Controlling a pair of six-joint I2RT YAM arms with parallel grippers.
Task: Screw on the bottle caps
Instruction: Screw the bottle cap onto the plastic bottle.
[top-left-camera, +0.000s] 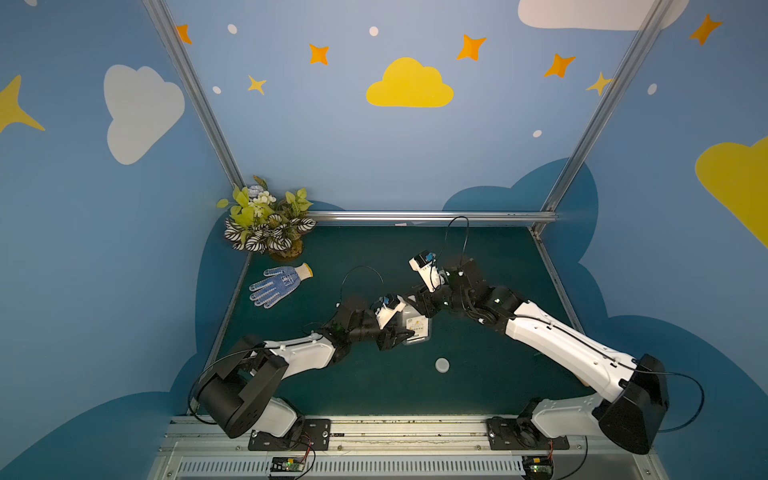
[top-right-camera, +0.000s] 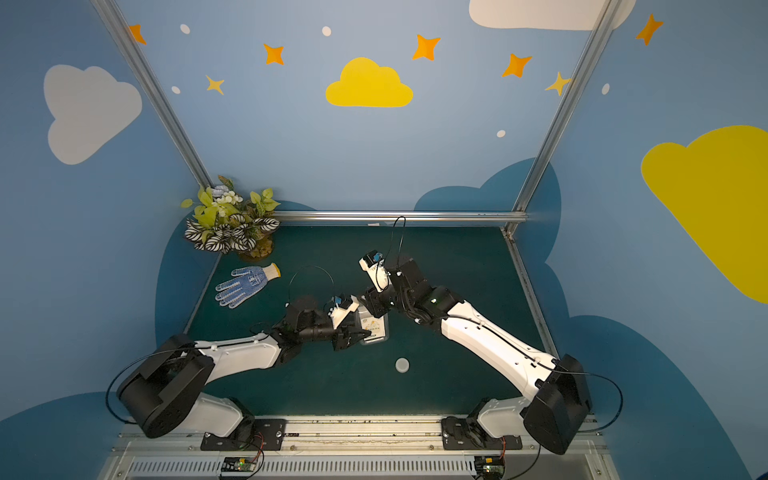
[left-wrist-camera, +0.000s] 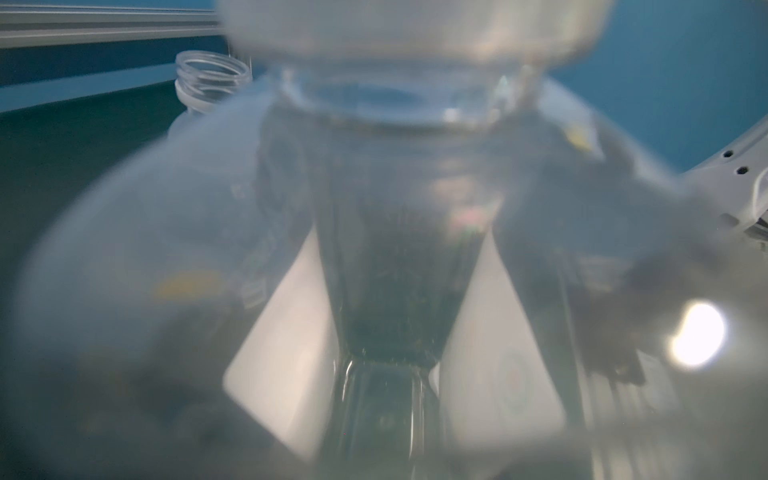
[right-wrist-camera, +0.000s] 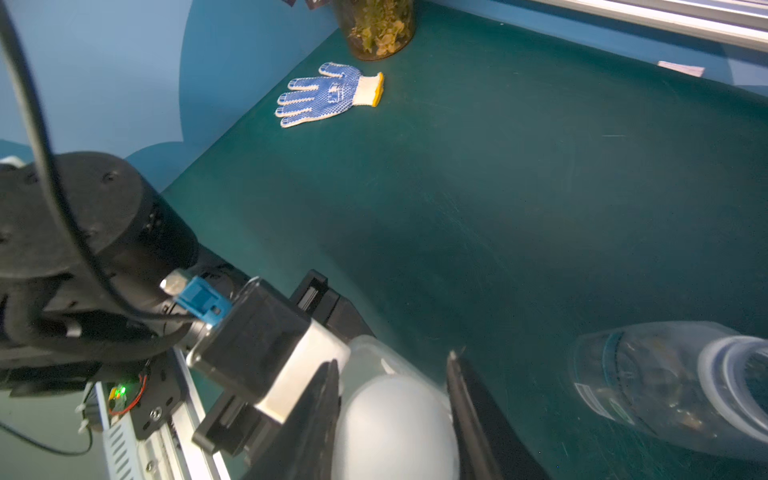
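Note:
The rectangular clear bottle (top-left-camera: 417, 326) with a white label is held off the green table, my left gripper (top-left-camera: 399, 332) shut on its body. It fills the left wrist view as a blur (left-wrist-camera: 395, 249). My right gripper (top-left-camera: 422, 305) sits right above its neck, shut on a white bottle cap (right-wrist-camera: 395, 424) between dark fingers (right-wrist-camera: 320, 399). A second white cap (top-left-camera: 442, 365) lies loose on the table nearer the front. The round clear bottle (right-wrist-camera: 665, 386) stands close by with its neck (left-wrist-camera: 212, 79) uncapped; both top views hide it under the arms.
A blue-dotted work glove (top-left-camera: 280, 284) lies at the back left. Behind it a potted plant (top-left-camera: 266, 220) stands in the corner. Aluminium rails (top-left-camera: 432, 216) edge the table at the back and right. Blue walls close in three sides.

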